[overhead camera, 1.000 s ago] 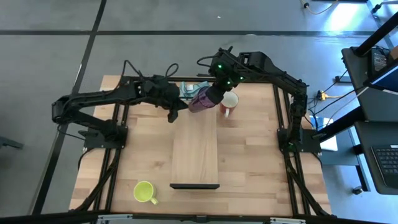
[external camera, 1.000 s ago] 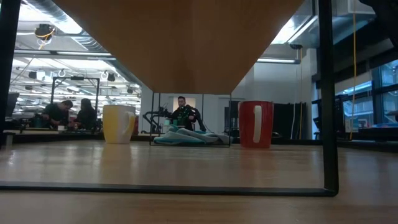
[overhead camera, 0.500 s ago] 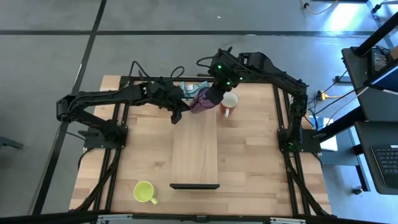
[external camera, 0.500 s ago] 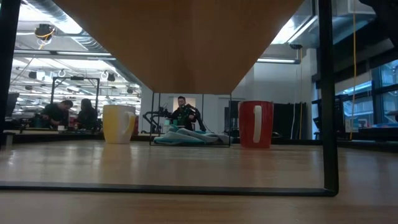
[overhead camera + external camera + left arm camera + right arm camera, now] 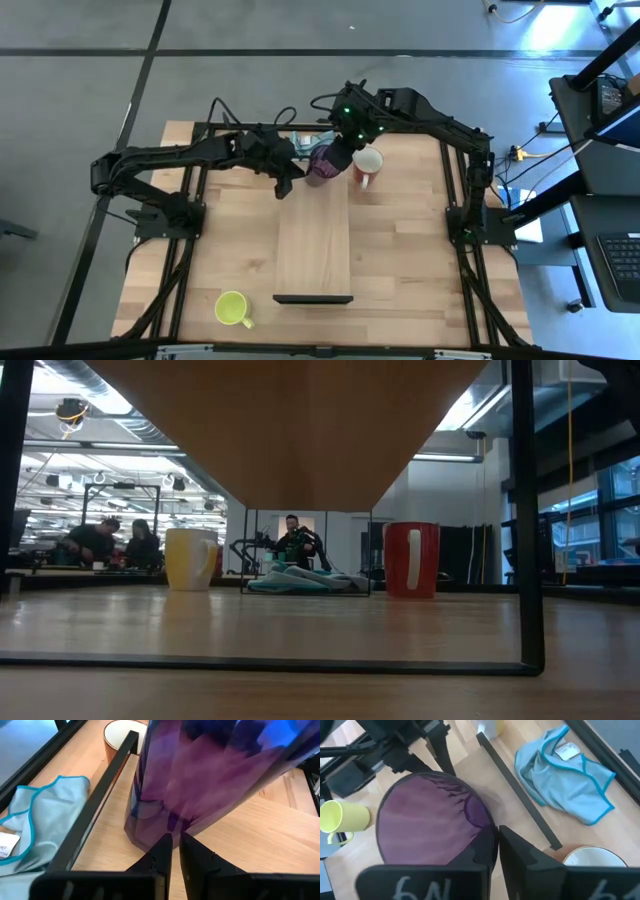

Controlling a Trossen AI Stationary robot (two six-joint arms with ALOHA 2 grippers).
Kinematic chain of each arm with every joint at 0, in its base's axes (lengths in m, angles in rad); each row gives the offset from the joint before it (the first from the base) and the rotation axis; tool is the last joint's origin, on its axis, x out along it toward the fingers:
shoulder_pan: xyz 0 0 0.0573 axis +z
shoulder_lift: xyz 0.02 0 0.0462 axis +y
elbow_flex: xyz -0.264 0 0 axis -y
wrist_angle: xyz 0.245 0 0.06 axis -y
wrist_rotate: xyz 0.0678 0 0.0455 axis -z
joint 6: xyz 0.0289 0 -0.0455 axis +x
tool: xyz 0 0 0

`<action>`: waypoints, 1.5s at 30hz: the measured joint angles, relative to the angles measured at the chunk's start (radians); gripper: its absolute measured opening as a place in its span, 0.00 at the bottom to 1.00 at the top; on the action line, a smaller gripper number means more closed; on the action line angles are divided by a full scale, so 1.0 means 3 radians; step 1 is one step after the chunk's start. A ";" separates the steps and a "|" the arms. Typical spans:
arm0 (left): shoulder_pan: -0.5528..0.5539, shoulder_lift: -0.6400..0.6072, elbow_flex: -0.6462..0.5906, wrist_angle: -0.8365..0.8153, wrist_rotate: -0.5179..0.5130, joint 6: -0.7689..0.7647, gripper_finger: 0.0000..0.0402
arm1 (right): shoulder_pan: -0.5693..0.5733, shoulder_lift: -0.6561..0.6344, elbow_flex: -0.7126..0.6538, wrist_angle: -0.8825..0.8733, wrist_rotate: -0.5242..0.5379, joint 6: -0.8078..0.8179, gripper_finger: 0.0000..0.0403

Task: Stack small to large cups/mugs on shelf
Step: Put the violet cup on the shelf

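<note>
Pinching the purple tumbler by its rim in the right tool, closed left tool touching its base. Likely handling light, stiff, slick; gripping thin rim wall.

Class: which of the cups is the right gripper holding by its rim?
The purple tumbler, tall and translucent; the right gripper pinches its rim.

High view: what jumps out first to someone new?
The purple tumbler at the shelf's far end, with both arms meeting on it: the right end effector pinches its rim and the left end effector sits at its base. Next, the lone yellow-green mug at the near left corner.
</note>
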 joint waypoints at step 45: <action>-0.0064 0.0092 -0.0003 -0.0287 -0.0144 0.0021 0.07 | -0.0042 0.0016 -0.0028 0.0422 -0.0010 -0.0259 0.22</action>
